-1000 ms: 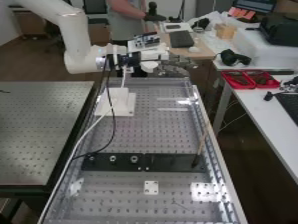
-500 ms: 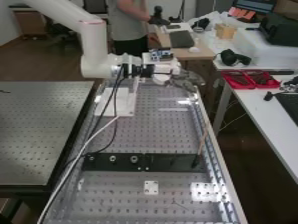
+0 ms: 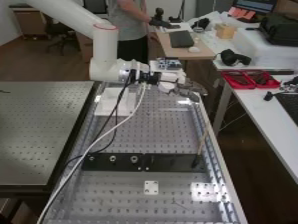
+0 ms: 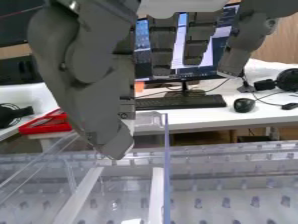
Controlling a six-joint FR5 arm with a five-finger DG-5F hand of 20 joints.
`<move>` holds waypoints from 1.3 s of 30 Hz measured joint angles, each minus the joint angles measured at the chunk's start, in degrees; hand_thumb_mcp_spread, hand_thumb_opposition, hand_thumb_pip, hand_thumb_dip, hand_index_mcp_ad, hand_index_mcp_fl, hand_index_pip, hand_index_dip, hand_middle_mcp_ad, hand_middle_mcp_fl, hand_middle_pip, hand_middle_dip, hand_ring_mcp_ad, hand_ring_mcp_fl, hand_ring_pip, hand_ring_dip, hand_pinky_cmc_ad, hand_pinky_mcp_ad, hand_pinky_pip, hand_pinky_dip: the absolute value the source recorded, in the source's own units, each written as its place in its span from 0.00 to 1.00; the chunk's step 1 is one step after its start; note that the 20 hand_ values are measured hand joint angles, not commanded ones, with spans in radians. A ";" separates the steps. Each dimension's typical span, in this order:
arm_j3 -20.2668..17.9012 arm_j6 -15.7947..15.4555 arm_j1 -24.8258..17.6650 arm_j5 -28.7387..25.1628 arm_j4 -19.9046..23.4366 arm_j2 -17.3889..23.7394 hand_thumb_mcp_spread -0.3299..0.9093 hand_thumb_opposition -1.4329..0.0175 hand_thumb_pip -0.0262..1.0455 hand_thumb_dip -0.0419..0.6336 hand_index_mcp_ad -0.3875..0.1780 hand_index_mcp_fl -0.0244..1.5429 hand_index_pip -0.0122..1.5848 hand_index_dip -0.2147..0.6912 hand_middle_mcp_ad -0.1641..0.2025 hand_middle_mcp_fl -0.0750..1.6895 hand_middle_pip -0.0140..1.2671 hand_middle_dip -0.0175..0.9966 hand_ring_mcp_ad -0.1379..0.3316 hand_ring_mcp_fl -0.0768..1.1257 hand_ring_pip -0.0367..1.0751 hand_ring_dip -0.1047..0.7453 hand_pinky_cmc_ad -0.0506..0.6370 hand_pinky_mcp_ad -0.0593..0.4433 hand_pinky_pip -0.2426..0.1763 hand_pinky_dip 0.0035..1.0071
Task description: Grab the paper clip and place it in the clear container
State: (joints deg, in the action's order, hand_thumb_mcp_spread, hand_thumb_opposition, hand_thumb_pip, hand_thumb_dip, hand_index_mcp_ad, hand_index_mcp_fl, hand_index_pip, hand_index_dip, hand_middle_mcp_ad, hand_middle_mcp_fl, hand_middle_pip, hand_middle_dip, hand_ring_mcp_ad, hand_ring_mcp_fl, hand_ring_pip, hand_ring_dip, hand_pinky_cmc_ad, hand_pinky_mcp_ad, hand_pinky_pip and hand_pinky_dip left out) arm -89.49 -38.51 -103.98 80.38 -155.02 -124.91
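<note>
At the far end of the perforated bench, the dark grey hand (image 3: 186,90) hangs at the end of the white arm, near the bench's right edge. In the wrist view the hand (image 4: 86,65) stands above and partly in front of a clear-walled container (image 4: 166,170). The container's upright transparent walls and edges show against the perforated surface, with two pale strips beside and behind them. The hand hides part of the container's rim area.
A white block (image 3: 110,105) stands on the bench left of the hand. Nearer are a black plate (image 3: 173,162) with round fittings and a thin brown stick (image 3: 201,142). Cables (image 3: 93,145) run along the left side. Red trays (image 3: 238,80) lie on the right-hand table.
Arm and hand have moved right and toward the bench's near end, and the hand is lower in the high view. The cables have shifted with the arm.
</note>
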 joint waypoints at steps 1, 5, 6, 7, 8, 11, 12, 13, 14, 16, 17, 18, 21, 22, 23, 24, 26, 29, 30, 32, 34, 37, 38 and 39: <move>0.11 -0.03 0.03 0.14 -0.37 -0.07 0.65 0.30 0.64 0.47 0.40 0.39 0.89 0.27 0.65 0.12 0.12 0.22 0.58 0.06 0.16 0.27 0.55 0.66 0.40 0.42; 0.43 0.41 0.14 0.80 -1.63 -0.19 0.65 0.31 0.63 0.48 0.40 0.36 0.90 0.27 0.64 0.11 0.12 0.22 0.58 0.06 0.17 0.27 0.55 0.66 0.40 0.44; 0.44 0.51 0.15 0.91 -1.68 -0.18 0.64 0.31 0.63 0.49 0.40 0.35 0.89 0.27 0.64 0.09 0.12 0.22 0.58 0.07 0.17 0.27 0.55 0.66 0.40 0.46; 0.44 0.72 0.18 1.12 -1.76 -0.15 0.63 0.32 0.63 0.49 0.40 0.31 0.89 0.28 0.64 0.07 0.12 0.22 0.58 0.07 0.18 0.26 0.55 0.66 0.40 0.47; 0.41 0.99 0.21 1.29 -1.79 -0.05 0.61 0.34 0.63 0.49 0.40 0.21 0.88 0.27 0.64 0.07 0.12 0.22 0.58 0.07 0.19 0.26 0.55 0.66 0.40 0.50; 0.30 1.47 0.28 1.59 -1.81 0.15 0.57 0.38 0.69 0.49 0.40 0.10 0.82 0.28 0.65 0.06 0.12 0.22 0.58 0.06 0.21 0.24 0.55 0.66 0.40 0.56; 0.23 1.62 0.31 1.63 -1.81 0.23 0.56 0.38 0.71 0.49 0.40 0.09 0.82 0.29 0.64 0.06 0.12 0.22 0.58 0.06 0.23 0.24 0.55 0.66 0.40 0.58; 0.19 1.68 0.33 1.64 -1.82 0.28 0.55 0.39 0.71 0.49 0.40 0.08 0.81 0.27 0.64 0.06 0.12 0.22 0.58 0.07 0.22 0.23 0.55 0.66 0.40 0.61; 0.17 1.72 0.36 1.65 -1.88 0.32 0.55 0.39 0.71 0.49 0.40 0.06 0.81 0.27 0.65 0.06 0.12 0.22 0.58 0.06 0.23 0.23 0.55 0.66 0.39 0.63; 0.14 1.79 0.43 1.67 -2.11 0.44 0.54 0.39 0.71 0.49 0.40 0.04 0.80 0.25 0.64 0.06 0.12 0.22 0.58 0.06 0.25 0.21 0.55 0.66 0.36 0.66; 0.12 1.82 0.48 1.69 -2.33 0.57 0.54 0.40 0.71 0.49 0.40 0.03 0.80 0.25 0.64 0.06 0.12 0.22 0.58 0.06 0.24 0.20 0.55 0.66 0.36 0.68; 0.11 1.84 0.50 1.70 -2.43 0.65 0.54 0.40 0.71 0.49 0.40 0.02 0.79 0.26 0.64 0.06 0.12 0.22 0.58 0.06 0.24 0.20 0.55 0.66 0.35 0.67; -0.28 2.04 0.75 2.02 -2.90 1.78 0.53 0.40 0.71 0.49 0.40 0.02 0.78 0.26 0.64 0.06 0.11 0.22 0.58 0.06 0.24 0.20 0.55 0.66 0.35 0.67; -0.58 2.25 0.96 2.27 -3.16 2.65 0.53 0.40 0.71 0.49 0.40 0.02 0.78 0.26 0.64 0.05 0.11 0.22 0.58 0.06 0.24 0.20 0.55 0.66 0.35 0.67; -1.00 2.51 1.22 2.55 -3.30 3.72 0.52 0.40 0.71 0.49 0.40 0.02 0.78 0.26 0.64 0.05 0.11 0.22 0.58 0.06 0.24 0.20 0.55 0.66 0.36 0.69; -1.33 2.65 1.38 2.72 -3.35 4.41 0.52 0.40 0.71 0.49 0.41 0.02 0.78 0.25 0.65 0.05 0.11 0.22 0.58 0.06 0.24 0.20 0.55 0.66 0.36 0.69; -2.70 3.01 2.03 3.39 -3.28 7.08 0.52 0.40 0.71 0.49 0.41 0.02 0.76 0.25 0.65 0.05 0.11 0.22 0.58 0.06 0.24 0.19 0.54 0.66 0.32 0.69; -4.69 3.35 2.97 4.08 -2.87 10.50 0.51 0.40 0.71 0.49 0.41 0.02 0.70 0.26 0.65 0.05 0.11 0.22 0.58 0.06 0.24 0.19 0.55 0.66 0.32 0.69; -5.09 3.43 3.18 4.18 -2.81 11.17 0.51 0.40 0.71 0.49 0.41 0.02 0.68 0.26 0.65 0.05 0.11 0.22 0.58 0.06 0.24 0.19 0.55 0.66 0.32 0.69; -6.60 3.74 4.14 4.40 -2.80 13.81 0.50 0.41 0.67 0.49 0.41 0.02 0.64 0.26 0.65 0.05 0.11 0.22 0.58 0.06 0.24 0.19 0.55 0.66 0.32 0.69; -7.71 3.96 5.00 4.42 -3.09 15.92 0.50 0.42 0.64 0.48 0.41 0.02 0.58 0.26 0.65 0.05 0.11 0.22 0.58 0.06 0.23 0.19 0.55 0.66 0.33 0.69; -9.25 4.03 6.48 4.24 -4.14 19.40 0.49 0.42 0.60 0.46 0.41 0.02 0.44 0.26 0.65 0.05 0.11 0.22 0.58 0.07 0.23 0.20 0.55 0.67 0.30 0.69; -9.82 3.96 7.12 4.11 -4.78 20.92 0.49 0.43 0.58 0.46 0.41 0.02 0.40 0.26 0.65 0.05 0.11 0.22 0.58 0.07 0.21 0.20 0.56 0.67 0.29 0.69; -10.00 3.94 7.37 4.07 -5.02 21.48 0.49 0.43 0.57 0.44 0.42 0.03 0.36 0.26 0.65 0.05 0.11 0.22 0.58 0.06 0.21 0.20 0.56 0.67 0.30 0.69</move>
State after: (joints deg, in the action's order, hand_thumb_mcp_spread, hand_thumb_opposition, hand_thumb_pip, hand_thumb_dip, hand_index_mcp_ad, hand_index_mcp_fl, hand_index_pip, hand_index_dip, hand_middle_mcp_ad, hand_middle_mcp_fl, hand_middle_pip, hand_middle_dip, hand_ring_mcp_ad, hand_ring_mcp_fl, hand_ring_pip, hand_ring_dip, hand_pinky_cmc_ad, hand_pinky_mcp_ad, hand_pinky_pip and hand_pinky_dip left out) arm -99.49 -34.58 -96.61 84.45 -160.03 -103.43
